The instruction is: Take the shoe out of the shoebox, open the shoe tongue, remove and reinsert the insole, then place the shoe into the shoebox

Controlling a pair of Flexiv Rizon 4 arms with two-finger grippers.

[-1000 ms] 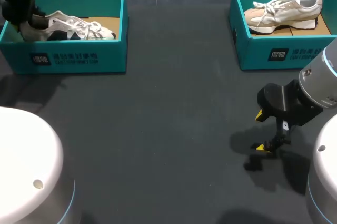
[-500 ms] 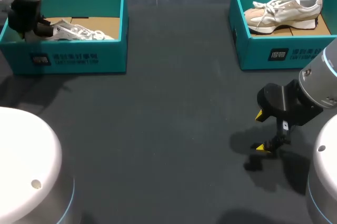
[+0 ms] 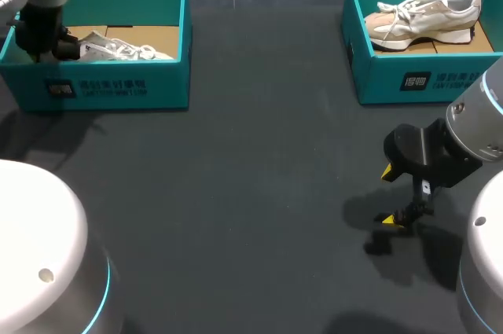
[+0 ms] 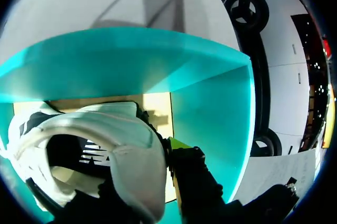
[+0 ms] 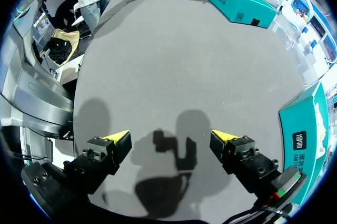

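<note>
Left gripper (image 3: 49, 43) apparently shifted, two shoes (image 3: 424, 16), two shoeboxes (image 3: 118, 86)

Reads as a robotics lab test bench to me. Why: one wide dark-grey matte table (image 3: 251, 153), w/ a big white domed arm housing with a blue light ring at 7 o'clock (image 3: 39, 247) and a second one at 5 o'clock (image 3: 483, 271). My right arm's black two-finger gripper w/ yellow tips (image 3: 388, 196) hangs over the tabletop at approx 4 o'clock. Props are laid out as a mirrored pair. At 10 o'clock, a teal cardboard shoebox (image 3: 118, 86) w/ a white-and-black sneaker (image 3: 118, 47). At 2 o'clock, a matching teal shoebox (image 3: 409, 82) w/ a beige-and-white sneaker (image 3: 424, 16).
</note>
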